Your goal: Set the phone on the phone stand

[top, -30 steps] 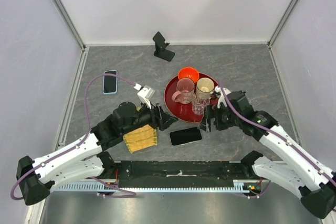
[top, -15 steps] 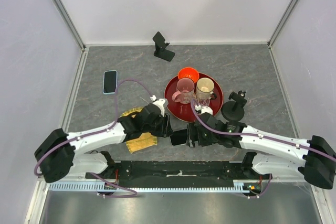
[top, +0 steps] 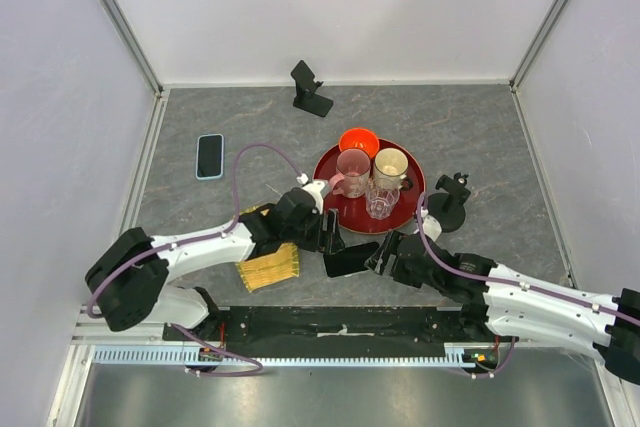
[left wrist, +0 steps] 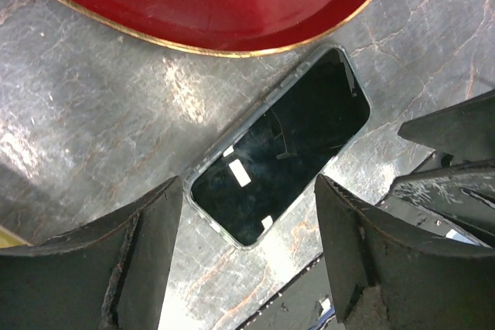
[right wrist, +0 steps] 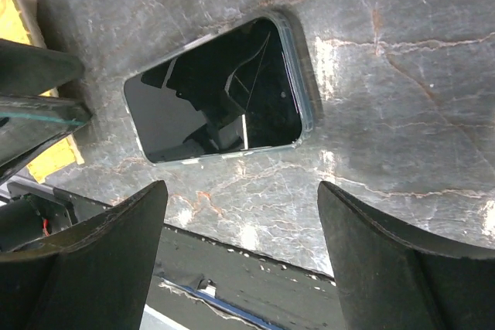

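Lying flat and screen-up on the grey marbled table (top: 490,127), the phone (top: 352,259) is a dark, glossy slab with rounded corners and a thin pale rim. It sits askew, just near of the red tray (top: 350,213). The left gripper (left wrist: 247,180) is at the phone's left end with its fingers (left wrist: 139,268) spread wide and that end lying between the tips. Whether a tip touches the rim cannot be told. The right gripper (right wrist: 241,185) faces the phone's right end, its fingers (right wrist: 379,260) equally wide apart and holding nothing, with the phone just beyond them. All four fingers are black, wedge-shaped and scuffed. The phone stand (top: 312,89), black and angular, sits at the far edge of the table, well apart from the phone. On the shiny round tray stand a pink glass mug (top: 351,173), a beige cup (top: 390,165), a small clear glass (top: 378,202) and an orange bowl (top: 359,139). A yellow ribbed cloth (top: 267,265) lies to the left.
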You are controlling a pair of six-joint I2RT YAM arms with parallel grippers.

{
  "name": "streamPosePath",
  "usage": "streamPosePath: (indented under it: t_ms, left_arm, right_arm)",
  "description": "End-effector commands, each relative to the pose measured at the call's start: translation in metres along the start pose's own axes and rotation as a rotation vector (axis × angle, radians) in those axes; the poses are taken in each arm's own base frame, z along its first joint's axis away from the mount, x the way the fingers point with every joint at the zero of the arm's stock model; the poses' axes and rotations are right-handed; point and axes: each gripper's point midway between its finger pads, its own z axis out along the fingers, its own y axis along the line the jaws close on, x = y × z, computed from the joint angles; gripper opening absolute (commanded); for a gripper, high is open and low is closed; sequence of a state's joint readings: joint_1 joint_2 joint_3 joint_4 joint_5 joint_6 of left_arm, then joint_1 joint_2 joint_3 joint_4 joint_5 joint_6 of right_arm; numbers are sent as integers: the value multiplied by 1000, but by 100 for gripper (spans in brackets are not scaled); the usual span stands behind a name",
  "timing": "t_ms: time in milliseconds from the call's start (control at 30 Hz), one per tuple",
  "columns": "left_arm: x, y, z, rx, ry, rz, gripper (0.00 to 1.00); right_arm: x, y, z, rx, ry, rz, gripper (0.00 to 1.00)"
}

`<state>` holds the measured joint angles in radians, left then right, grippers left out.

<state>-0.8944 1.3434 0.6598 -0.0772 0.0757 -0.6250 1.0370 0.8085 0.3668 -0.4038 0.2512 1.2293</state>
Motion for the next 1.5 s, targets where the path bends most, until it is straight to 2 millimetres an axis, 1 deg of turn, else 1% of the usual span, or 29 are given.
streamPosePath:
  t_ms: [0, 33, 67, 100, 133, 200, 233, 300, 333, 400, 500, 567, 700, 767, 800, 833, 867, 900, 1000, 1033, 1067, 1100, 1167, 1200, 1233, 1267, 1300, 1367, 1467]
  left_arm:
    - [-18, -9, 11, 88, 3, 24, 76]
    - [-23, -16, 13, 142, -5, 15, 76]
    - [-22, -18, 14, 160, 4, 11, 76]
    - [-18, -16, 19, 161, 29, 6, 76]
    - [-18, -22, 20, 189, 41, 4, 76]
    - [-14, -24, 24, 208, 70, -5, 76]
    - [-7, -27, 27, 228, 103, -18, 76]
    - [-3, -29, 28, 251, 122, -29, 76]
    - [4, -33, 26, 277, 142, -39, 76]
    - [5, -38, 22, 306, 143, -49, 76]
    - [16, -42, 17, 331, 180, -71, 76]
    - [29, -43, 14, 352, 221, -84, 76]
    - [52, -60, 7, 409, 276, -81, 77]
    - [55, -65, 3, 427, 272, -93, 77]
    - [46, -73, -7, 459, 222, -76, 77]
    - [43, -70, -9, 448, 188, -76, 78]
    - [36, -71, -13, 443, 160, -59, 81]
    - [29, -73, -19, 440, 132, -36, 82]
    - [10, -56, -16, 297, 104, 38, 84]
    - [-1, -48, -12, 244, 80, 53, 84]
    - [-3, -41, -10, 218, 84, 42, 84]
    - [-12, -30, -6, 194, 69, 19, 83]
    - [-14, -11, 9, 140, 78, -9, 81]
    - [-19, 0, 14, 117, 77, -23, 81]
    - [-23, -3, 17, 140, 93, -35, 81]
    - [-16, 2, 26, 140, 134, -56, 79]
    - [-20, -3, 28, 169, 130, -71, 78]
    - [-15, -10, 33, 216, 157, -90, 77]
    - [-14, -17, 34, 245, 155, -97, 75]
  right_arm:
    - [-17, 25, -5, -60, -64, 58, 86]
    - [-16, 26, -5, -58, -59, 51, 87]
    - [-16, 26, -4, -53, -56, 48, 87]
    - [-16, 26, -4, -51, -54, 45, 87]
    - [-16, 26, -4, -49, -56, 43, 88]
    - [-16, 22, -2, -39, -60, 42, 88]
    - [-17, 22, -2, -37, -65, 43, 89]
    - [-19, 21, -2, -35, -77, 48, 89]
    - [-19, 22, -3, -35, -77, 51, 90]
    - [-22, 21, -5, -28, -89, 55, 92]
    - [-26, 17, -7, -1, -102, 59, 94]
    - [-27, 16, -9, 15, -105, 61, 95]
    - [-32, 16, -15, 32, -116, 45, 97]
    - [-34, 16, -17, 40, -122, 36, 98]
    - [-35, 16, -18, 42, -127, 36, 98]
    - [-36, 14, -17, 48, -130, 26, 98]
    - [-36, 15, -18, 47, -130, 25, 98]
    - [-36, 15, -18, 47, -131, 23, 98]
    - [-35, 13, -16, 56, -126, 19, 98]
    - [-35, 14, -15, 57, -125, 19, 98]
    - [-34, 16, -16, 54, -119, 12, 98]
    - [-34, 18, -16, 49, -116, 9, 98]
    - [-35, 22, -17, 40, -112, 7, 98]
    - [-34, 23, -17, 34, -106, 8, 98]
    - [-34, 24, -16, 30, -106, 9, 98]
    - [-33, 24, -16, 27, -105, 10, 98]
    - [-33, 26, -16, 22, -104, 14, 98]
    - [-33, 25, -17, 20, -102, 19, 98]
    - [-32, 23, -17, 19, -105, 21, 98]
